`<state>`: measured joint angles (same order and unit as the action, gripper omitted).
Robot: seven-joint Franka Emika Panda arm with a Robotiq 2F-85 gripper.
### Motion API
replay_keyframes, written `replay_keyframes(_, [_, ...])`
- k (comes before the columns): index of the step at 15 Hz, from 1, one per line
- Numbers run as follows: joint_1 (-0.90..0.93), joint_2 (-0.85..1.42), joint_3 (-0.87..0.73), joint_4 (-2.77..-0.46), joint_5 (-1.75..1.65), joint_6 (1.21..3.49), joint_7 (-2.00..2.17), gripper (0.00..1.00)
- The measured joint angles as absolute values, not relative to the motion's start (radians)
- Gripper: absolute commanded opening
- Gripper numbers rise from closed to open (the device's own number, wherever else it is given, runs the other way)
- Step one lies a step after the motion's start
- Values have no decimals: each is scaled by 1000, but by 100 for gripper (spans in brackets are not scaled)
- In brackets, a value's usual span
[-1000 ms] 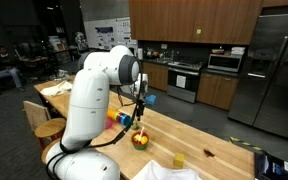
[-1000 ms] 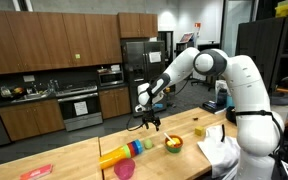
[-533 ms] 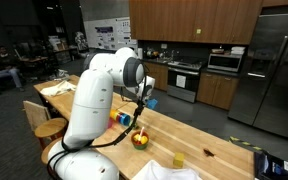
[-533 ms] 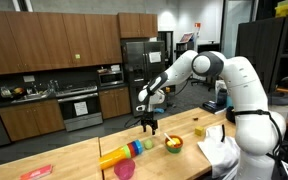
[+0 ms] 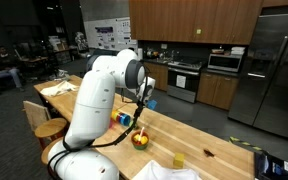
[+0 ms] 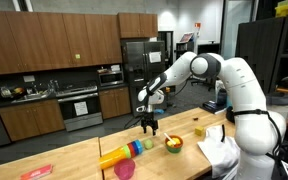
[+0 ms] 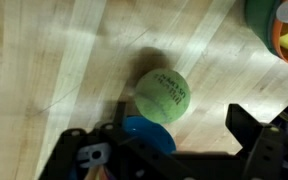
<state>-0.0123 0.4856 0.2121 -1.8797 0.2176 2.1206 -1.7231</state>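
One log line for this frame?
gripper: open, empty | over: tennis ball on wooden table | nearby: bowl

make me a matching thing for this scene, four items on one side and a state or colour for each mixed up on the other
Things:
1. tennis ball
2. gripper
3. stack of cups
4. bowl

States:
a. lying on its side
b. holds orange and yellow pieces
c. open, holding nothing
d. yellow-green, right beside a blue cup

Pairs: 1-d, 2-c, 3-a, 4-b
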Motion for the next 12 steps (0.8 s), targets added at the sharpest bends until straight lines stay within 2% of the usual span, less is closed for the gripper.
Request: replay_keyframes(12, [-10,495,215,-1860,216,2098,-1739,100])
